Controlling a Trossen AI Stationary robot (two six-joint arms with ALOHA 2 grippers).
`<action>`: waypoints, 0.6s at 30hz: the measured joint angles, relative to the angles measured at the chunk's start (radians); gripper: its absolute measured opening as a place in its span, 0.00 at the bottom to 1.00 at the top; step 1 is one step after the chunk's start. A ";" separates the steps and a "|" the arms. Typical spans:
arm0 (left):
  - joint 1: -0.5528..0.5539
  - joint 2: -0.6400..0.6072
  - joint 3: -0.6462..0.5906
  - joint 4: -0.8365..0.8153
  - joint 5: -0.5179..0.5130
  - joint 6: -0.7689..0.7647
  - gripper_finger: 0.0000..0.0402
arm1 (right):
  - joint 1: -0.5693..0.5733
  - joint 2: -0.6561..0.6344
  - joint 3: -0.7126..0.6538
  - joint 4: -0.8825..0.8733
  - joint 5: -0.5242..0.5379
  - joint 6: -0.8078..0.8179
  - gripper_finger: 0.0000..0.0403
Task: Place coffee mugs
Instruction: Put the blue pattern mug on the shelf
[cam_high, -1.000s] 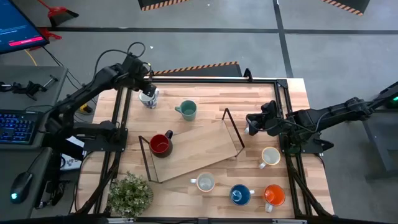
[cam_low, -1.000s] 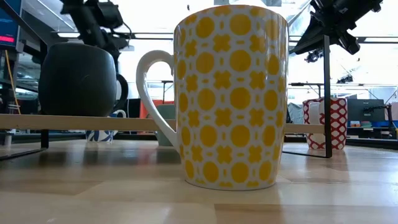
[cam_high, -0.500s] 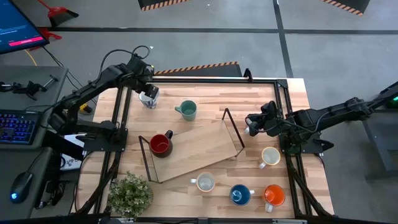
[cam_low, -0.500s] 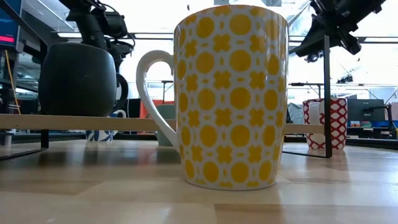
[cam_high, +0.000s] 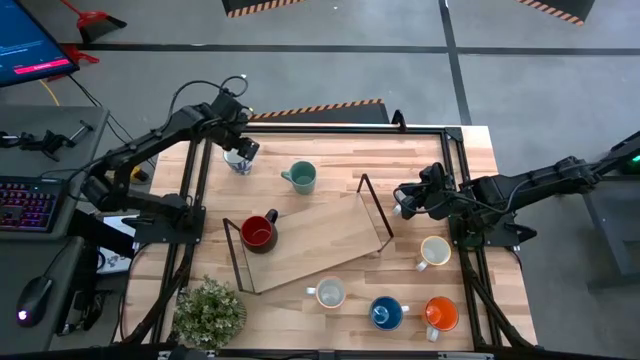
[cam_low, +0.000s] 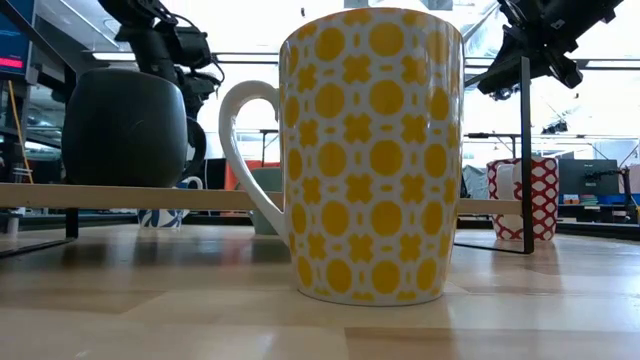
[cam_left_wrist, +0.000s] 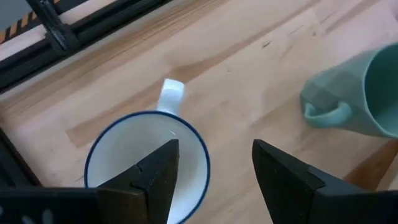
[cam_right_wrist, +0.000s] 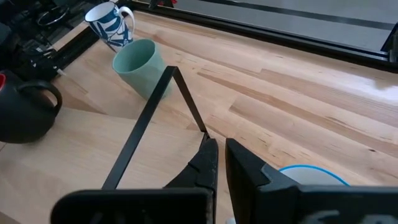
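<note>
A white mug with a blue rim (cam_left_wrist: 146, 163) stands upright at the table's far left (cam_high: 238, 162), its handle (cam_left_wrist: 171, 89) toward the far edge. My left gripper (cam_left_wrist: 214, 149) hangs open over it (cam_high: 238, 150), pointing steeply down, one finger above the mug's mouth and one outside its wall. A teal-green mug (cam_high: 300, 177) stands to its right. A dark red mug (cam_high: 258, 232) rests on the wooden board (cam_high: 325, 235). Cream (cam_high: 433, 251), white (cam_high: 330, 293), blue (cam_high: 387, 313) and orange (cam_high: 440, 315) mugs stand near right. My right gripper (cam_right_wrist: 221, 146) hovers shut by the board's right end (cam_high: 403, 198).
The board carries a black wire frame at each end (cam_high: 376, 210) (cam_high: 236, 255). A potted plant (cam_high: 210, 312) stands at the near left corner. A red-and-white patterned mug (cam_low: 525, 196) stands below my right gripper. Black rails (cam_high: 190, 190) run along the table's sides.
My left gripper has come down toward the white mug with the blue rim and now covers more of it in the high view. The mugs and my right gripper have stayed where they were.
</note>
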 joint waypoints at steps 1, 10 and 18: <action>-0.004 0.005 0.000 0.004 0.000 0.000 0.50 | 0.000 0.000 0.000 0.000 0.000 0.000 0.03; -0.007 0.041 0.000 0.004 -0.019 -0.001 0.51 | 0.000 0.000 0.000 0.000 -0.025 0.000 0.03; -0.007 0.063 0.000 0.003 -0.026 -0.027 0.51 | 0.000 0.000 0.000 -0.001 -0.038 0.003 0.03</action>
